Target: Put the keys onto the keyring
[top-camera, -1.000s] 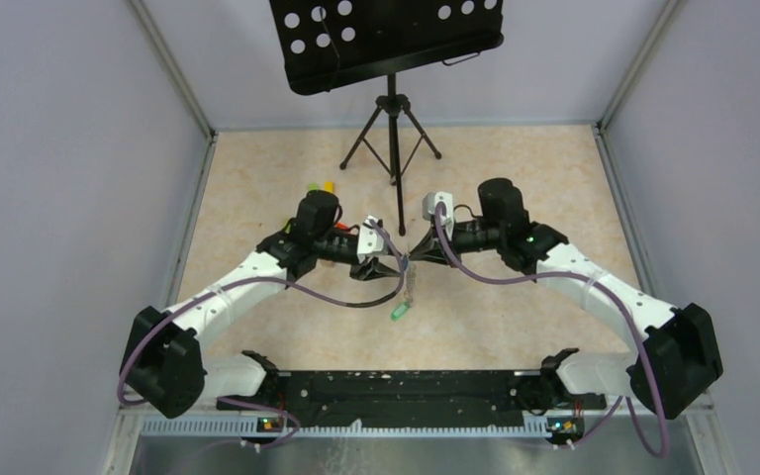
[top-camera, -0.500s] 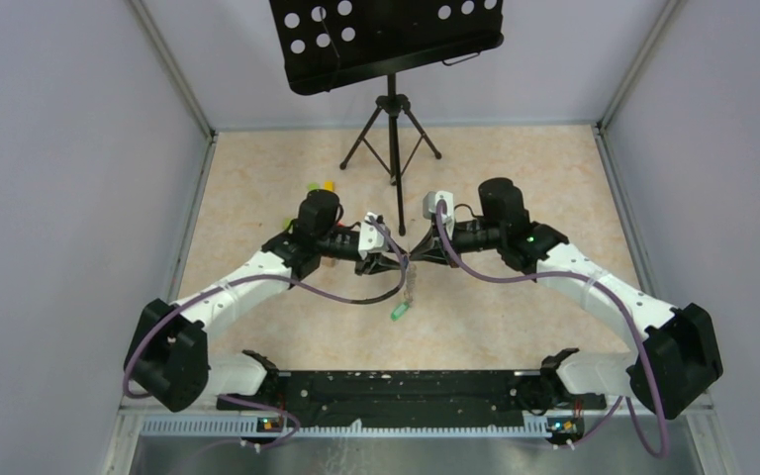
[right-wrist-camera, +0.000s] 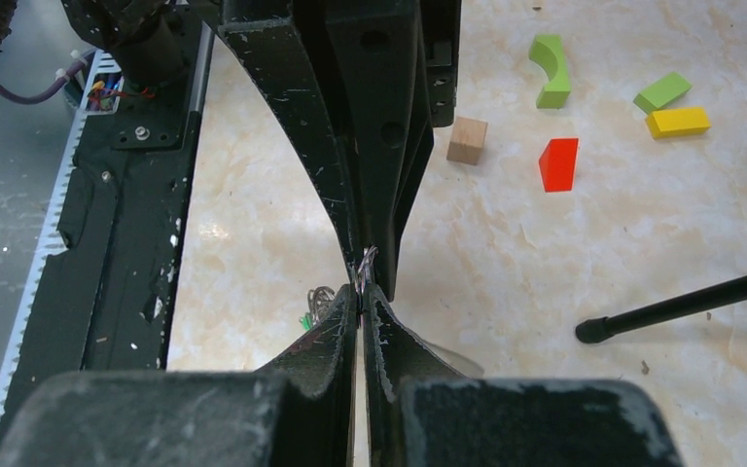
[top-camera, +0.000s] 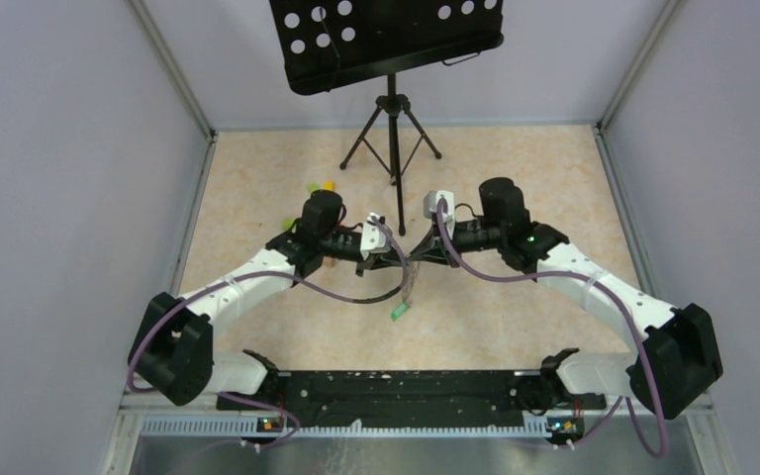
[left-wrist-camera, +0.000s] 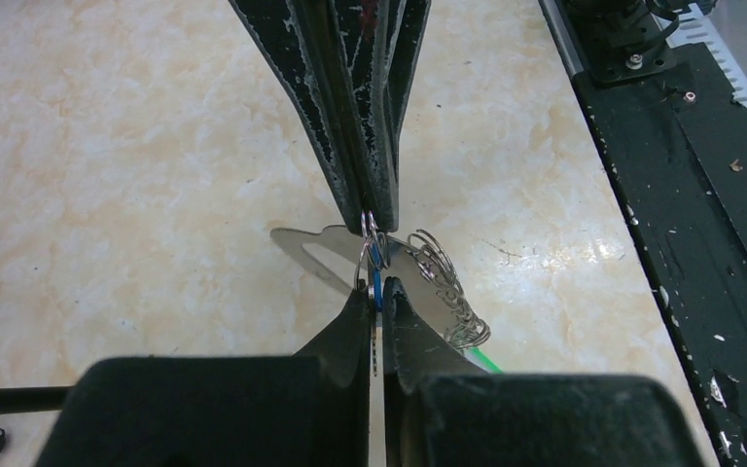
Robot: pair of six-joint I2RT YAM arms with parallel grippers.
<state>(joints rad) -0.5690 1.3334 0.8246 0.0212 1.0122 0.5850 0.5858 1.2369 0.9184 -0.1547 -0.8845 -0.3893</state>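
Left wrist view is showing the left claw [left-wrist-camera: 379, 292] clenching on the blue key [left-wrist-camera: 377, 265]. It is meeting the right claw [left-wrist-camera: 376, 222] tip to tip, and the right claw is pinching the keyring [left-wrist-camera: 297, 238] by its small wire loops. The keyring is hanging between and just below both claws. Its chain [left-wrist-camera: 444, 292] and the green key [left-wrist-camera: 487, 360] are dangling beside the left claw; whether they are touching the table [left-wrist-camera: 136, 175] cannot be told.

Risk, as judged: both grips are looking thin, so pulling apart or twisting is likely to tear the blue key free or drop the keyring. The loose chain is also threatening to snag a finger.

Count: two claws, two keys, one keyring, one chain. Well beyond the claws, five blocks are lying: green arch block [right-wrist-camera: 548, 70], green block [right-wrist-camera: 663, 90], yellow block [right-wrist-camera: 676, 122], red block [right-wrist-camera: 558, 163], wooden block [right-wrist-camera: 467, 139]. One tripod leg [right-wrist-camera: 681, 304] is crossing nearby.
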